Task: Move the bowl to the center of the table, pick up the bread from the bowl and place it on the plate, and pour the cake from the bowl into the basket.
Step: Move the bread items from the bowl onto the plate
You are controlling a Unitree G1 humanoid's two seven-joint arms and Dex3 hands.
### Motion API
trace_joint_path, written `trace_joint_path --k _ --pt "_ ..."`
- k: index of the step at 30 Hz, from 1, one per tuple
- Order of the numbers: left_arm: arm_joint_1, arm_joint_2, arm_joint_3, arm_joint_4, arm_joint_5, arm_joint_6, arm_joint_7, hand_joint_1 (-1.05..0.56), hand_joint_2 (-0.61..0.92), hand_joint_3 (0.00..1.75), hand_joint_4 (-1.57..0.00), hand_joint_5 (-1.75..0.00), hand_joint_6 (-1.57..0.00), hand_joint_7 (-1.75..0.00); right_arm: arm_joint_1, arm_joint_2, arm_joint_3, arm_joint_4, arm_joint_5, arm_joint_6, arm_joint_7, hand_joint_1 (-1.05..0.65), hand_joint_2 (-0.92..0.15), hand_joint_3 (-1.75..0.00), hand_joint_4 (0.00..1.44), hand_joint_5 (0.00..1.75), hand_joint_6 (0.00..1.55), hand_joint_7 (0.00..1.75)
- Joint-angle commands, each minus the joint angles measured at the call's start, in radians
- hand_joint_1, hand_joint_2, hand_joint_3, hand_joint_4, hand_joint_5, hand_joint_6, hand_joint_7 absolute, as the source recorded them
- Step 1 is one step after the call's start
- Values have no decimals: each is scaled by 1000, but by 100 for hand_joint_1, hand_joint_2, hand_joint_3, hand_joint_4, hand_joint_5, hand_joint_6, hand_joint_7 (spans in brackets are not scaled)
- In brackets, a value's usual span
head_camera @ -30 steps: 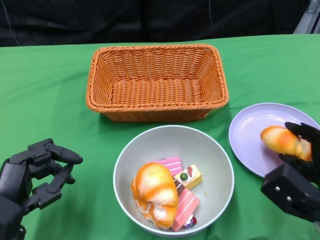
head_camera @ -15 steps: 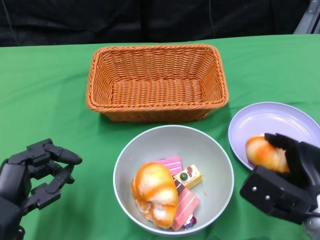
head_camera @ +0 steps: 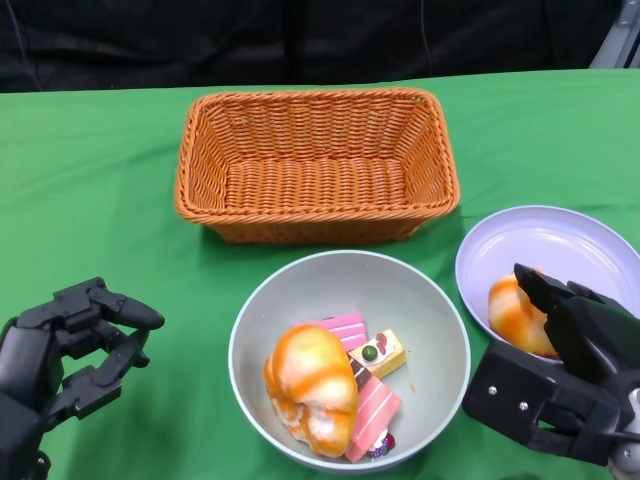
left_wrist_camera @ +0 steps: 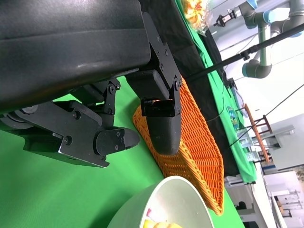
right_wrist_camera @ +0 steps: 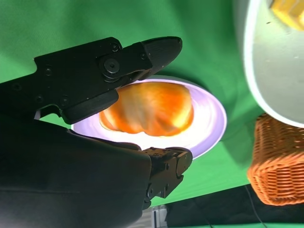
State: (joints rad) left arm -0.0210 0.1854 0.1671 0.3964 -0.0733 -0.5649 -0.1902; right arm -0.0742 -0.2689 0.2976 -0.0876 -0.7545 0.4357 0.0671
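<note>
Bread (head_camera: 516, 316) lies on the plate (head_camera: 560, 240) at four o'clock, the right hand (head_camera: 565, 372) cupped around it; whether the fingers grip cannot be told. Placing seems underway. Next, a second bread (head_camera: 309, 386) in the bowl (head_camera: 420, 300) needs lifting. Left hand (head_camera: 65, 345) hovers empty, fingers nearly closed.

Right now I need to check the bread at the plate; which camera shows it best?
The right wrist view: the bread fills the middle, over the plate. The head view shows it partly behind the right hand; the left wrist view misses it.
</note>
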Motion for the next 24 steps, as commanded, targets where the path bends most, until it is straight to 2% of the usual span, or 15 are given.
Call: trace_joint_path --k 1,3,6,8,9,12,18,24 --pt "2 17 3 8 6 -19 -1 4 85 50 -78 -141 -87 -97 31 2 -16 -24 -3 -21 -54 -82 -92 -8 0 0 14 2" --pt "3 18 3 11 6 -26 -2 4 85 50 -78 -141 -87 -97 49 14 -24 -27 -1 -58 -123 -80 -92 -6 0 0 16 2" --pt "4 18 2 14 3 -32 -4 4 86 49 -78 -141 -87 -97 95 38 -53 -54 41 -184 -256 -74 -92 -5 0 0 18 2" --pt "4 19 2 14 8 -32 1 4 86 49 -78 -141 -88 -98 131 42 -66 -117 81 -257 -276 -75 -92 -8 0 0 17 1" --pt "4 20 2 15 12 -32 3 4 86 49 -77 -141 -87 -97 146 42 -70 -147 96 -282 -273 -76 -92 -10 6 3 18 1" --pt "-1 21 2 19 9 -27 0 4 86 49 -77 -140 -86 -97 190 45 -69 -288 140 -305 -203 -79 -92 -15 20 9 24 3" --pt "-11 18 3 32 12 -24 2 3 84 49 -79 -138 -87 -94 235 78 -65 -510 209 -247 -54 -80 -92 -16 41 17 34 5" --pt "-22 17 2 50 18 -39 5 3 85 47 -79 -138 -88 -93 256 104 -58 -645 258 -191 52 -76 -92 -14 46 17 37 4"
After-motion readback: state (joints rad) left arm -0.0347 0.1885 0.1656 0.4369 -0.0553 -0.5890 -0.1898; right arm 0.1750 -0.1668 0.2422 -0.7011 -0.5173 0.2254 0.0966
